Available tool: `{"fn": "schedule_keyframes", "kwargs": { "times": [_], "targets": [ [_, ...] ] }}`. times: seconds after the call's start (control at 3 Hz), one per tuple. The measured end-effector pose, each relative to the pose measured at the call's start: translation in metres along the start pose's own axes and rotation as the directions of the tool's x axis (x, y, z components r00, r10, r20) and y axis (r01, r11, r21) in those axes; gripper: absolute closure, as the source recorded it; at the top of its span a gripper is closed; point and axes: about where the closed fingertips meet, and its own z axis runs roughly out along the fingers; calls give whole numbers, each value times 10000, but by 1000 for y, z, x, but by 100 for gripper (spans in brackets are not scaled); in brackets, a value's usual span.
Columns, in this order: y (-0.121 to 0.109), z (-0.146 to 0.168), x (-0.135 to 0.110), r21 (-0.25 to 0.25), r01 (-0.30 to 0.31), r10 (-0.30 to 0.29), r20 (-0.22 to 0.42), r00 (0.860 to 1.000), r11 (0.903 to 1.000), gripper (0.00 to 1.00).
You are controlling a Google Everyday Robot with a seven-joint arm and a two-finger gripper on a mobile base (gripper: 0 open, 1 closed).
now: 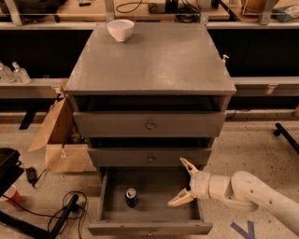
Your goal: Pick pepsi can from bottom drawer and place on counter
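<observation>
While the gripper (pixel 180 183) hangs wide open over the bottom drawer (pixel 149 228):
pepsi can (pixel 131 197) stands ahead of it, apart; a sloppy sideways reach might tip it over.

Robotics lab, wooden workbench (pixel 140 10) with cables (pixel 128 6), speckled floor (pixel 254 149), cardboard box (pixel 58 137), gripper (pixel 177 182) spread wide over the right side of the bottom drawer (pixel 149 228)

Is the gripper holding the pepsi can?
No: the pepsi can stands upright in the open bottom drawer, apart from the open gripper, which is over the drawer's right side.
</observation>
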Motion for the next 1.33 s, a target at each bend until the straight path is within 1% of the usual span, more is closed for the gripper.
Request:
{"fn": "schedule_keyframes", "kwargs": {
  "times": [0.33,0.67,1.0,1.33],
  "targets": [
    [4,53,55,-148,-560,562,134,9983,9983,0],
    [7,55,57,-176,-625,628,158,9979,9979,0],
    [14,98,74,-596,-517,524,98,9986,9969,0],
    [23,148,101,-1214,-173,245,586,9980,9925,0]
  ]
}}
